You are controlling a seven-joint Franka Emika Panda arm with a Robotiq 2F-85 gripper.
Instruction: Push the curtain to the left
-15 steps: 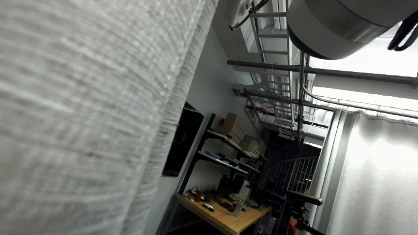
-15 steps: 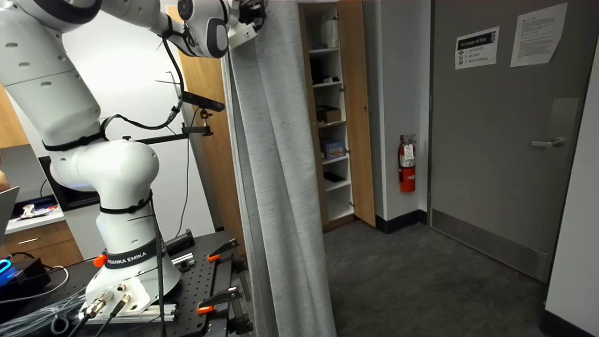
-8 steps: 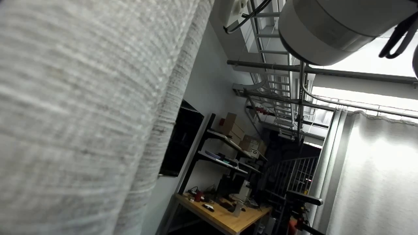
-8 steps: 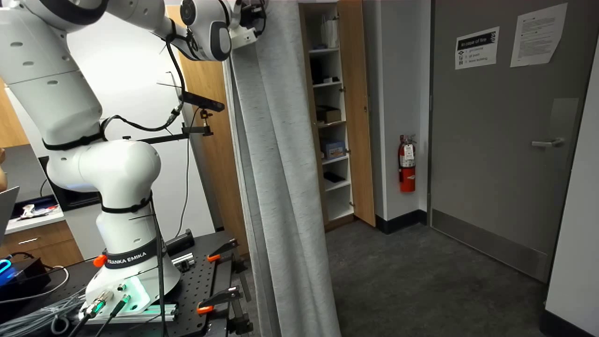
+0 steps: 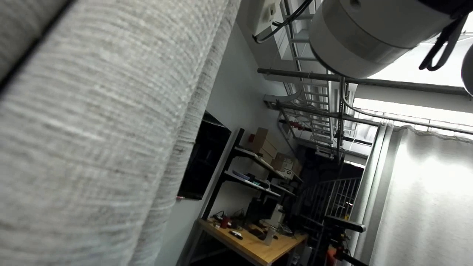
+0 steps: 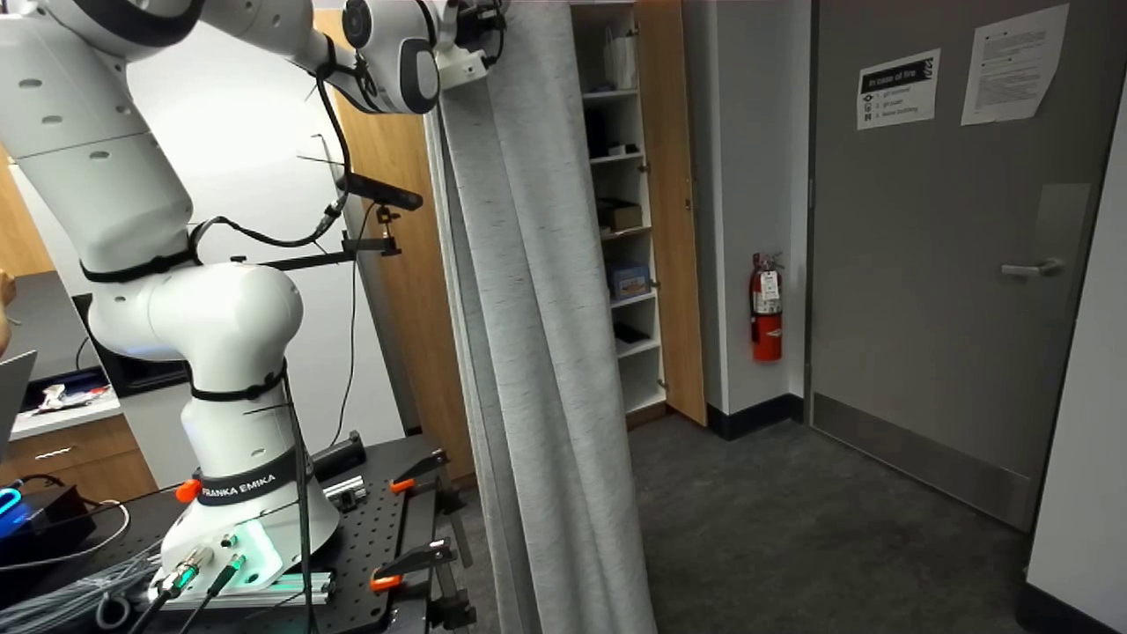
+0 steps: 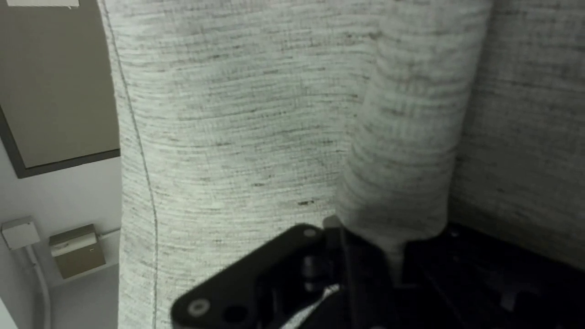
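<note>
The curtain is a large heather-grey woven drape. It fills the left of an exterior view (image 5: 122, 129) and hangs in broad vertical folds beside the arm in an exterior view (image 6: 546, 308). In the wrist view the curtain (image 7: 251, 114) fills most of the picture. My gripper (image 7: 394, 246) is shut on a fold of it; the cloth narrows to a strip between the dark fingers (image 7: 365, 265). In an exterior view the gripper (image 6: 480, 22) is at the top edge, against the curtain's upper part, with its fingertips hidden.
A wooden cabinet (image 6: 671, 211) with an open door stands behind the curtain. A fire extinguisher (image 6: 766, 308) hangs near a grey door (image 6: 933, 264). A camera (image 6: 380, 190) on a bracket stands between arm and curtain. Clamps (image 6: 414, 563) hold the mounting table's edge.
The curtain has shifted to the right in the view with the whole arm, and to the left in the view from close by. The arm has moved slightly with it. The grip stays on the cloth.
</note>
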